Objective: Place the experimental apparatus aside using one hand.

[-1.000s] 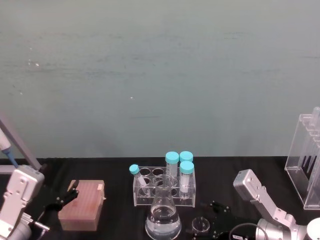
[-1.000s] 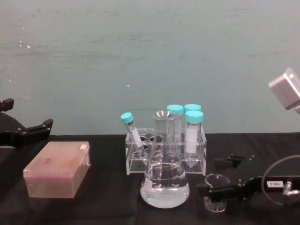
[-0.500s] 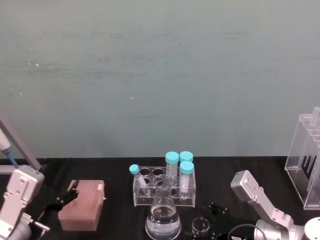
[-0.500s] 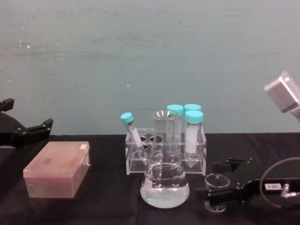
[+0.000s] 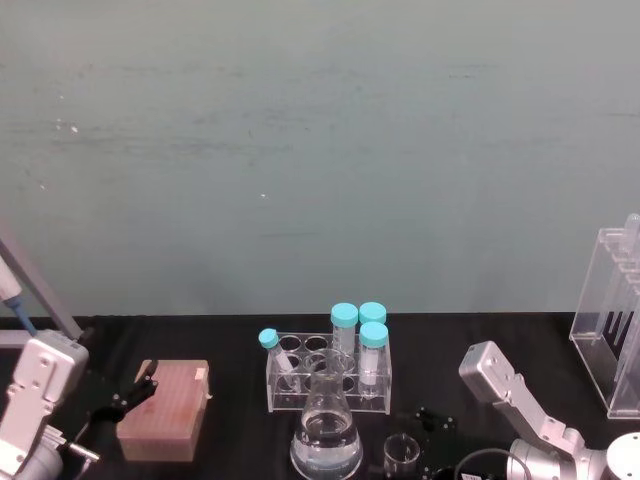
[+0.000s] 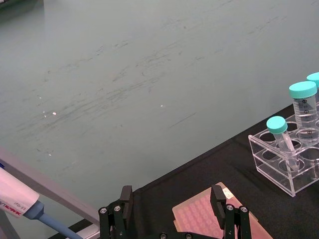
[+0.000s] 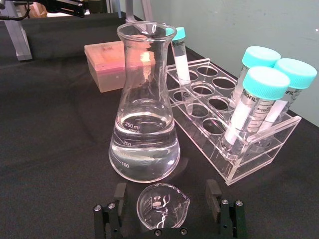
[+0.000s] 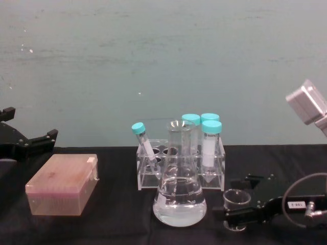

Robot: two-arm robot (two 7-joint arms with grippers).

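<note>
**Beaker bracketed, flask standing very close**

Small glass beaker (image 7: 163,208) is sitting at the near side of the table (image 7: 60,124), just right of the conical flask (image 7: 144,149). The right gripper (image 7: 167,189) is straddling it, fingers wide apart and clamping nothing. An off-centre squeeze, I judge, risks tipping the slick glass or bumping the flask and slopping its liquid. The left gripper (image 6: 172,199) is hanging open at far left by the pink box (image 6: 199,219).

Graduations "250 ml", "200" and "100" on the conical flask (image 7: 144,107)
</note>
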